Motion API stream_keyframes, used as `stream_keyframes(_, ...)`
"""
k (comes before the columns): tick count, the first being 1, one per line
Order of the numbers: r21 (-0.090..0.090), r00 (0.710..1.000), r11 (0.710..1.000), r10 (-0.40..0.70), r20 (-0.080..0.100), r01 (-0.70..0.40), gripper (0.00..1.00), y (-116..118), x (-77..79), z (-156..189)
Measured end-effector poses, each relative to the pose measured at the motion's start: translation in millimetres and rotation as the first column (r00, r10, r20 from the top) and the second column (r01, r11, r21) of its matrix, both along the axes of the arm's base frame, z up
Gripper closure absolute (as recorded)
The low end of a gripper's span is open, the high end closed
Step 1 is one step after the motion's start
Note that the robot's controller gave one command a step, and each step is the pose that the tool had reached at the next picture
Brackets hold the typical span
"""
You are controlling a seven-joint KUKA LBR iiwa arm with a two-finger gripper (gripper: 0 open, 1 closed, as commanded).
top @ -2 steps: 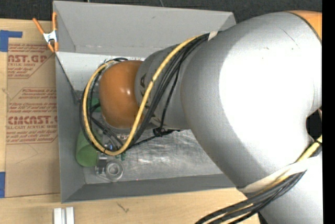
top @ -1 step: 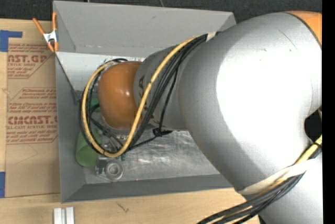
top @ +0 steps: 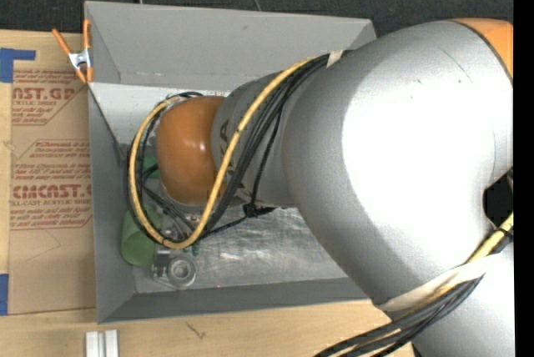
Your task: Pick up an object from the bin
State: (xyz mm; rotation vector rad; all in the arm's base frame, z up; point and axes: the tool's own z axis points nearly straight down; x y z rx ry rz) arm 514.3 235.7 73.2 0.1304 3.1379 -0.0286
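- The arm (top: 392,172) comes in from the right of the frame and hangs over most of the bin (top: 225,38). Its wrist points down into the bin's left half.
- The orange cover (top: 185,148) sits at centre left. The cables (top: 224,159) loop round it, probably left slack so the wrist can turn freely.
- The gripper (top: 169,232) is just below the cover, low over the floor at the bin's lower left. The wrist parts and cables hide its tip, so I cannot tell how far the jaws stand open or whether they have hold of anything.
- The things nearest it lie in the lower-left corner:
  - a green thing (top: 133,245) against the left wall, just left of the gripper;
  - a clear round piece (top: 179,270) just below the gripper, near the front wall.
- The floor to the right is bare, scuffed grey metal and runs under the arm.
- With the wrist this low over that corner, the pick is probably aimed at the green thing or the round piece. Which one cannot be told.
- The green thing lies tight against the wall, which leaves little room on its left side for a grasp.
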Motion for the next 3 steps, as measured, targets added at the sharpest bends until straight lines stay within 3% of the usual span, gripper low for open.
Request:
stream_keyframes(1,-0.001,1.000,1.000,-0.002,0.000,0.002,1.00,-0.6,0.4,0.5)
stream_keyframes(2,0.008,0.998,0.997,-0.070,-0.003,0.070,1.00,-2.5,3.9,0.0)
stream_keyframes(3,0.021,0.991,0.991,-0.132,-0.005,0.132,1.00,-16.7,58.1,3.1)
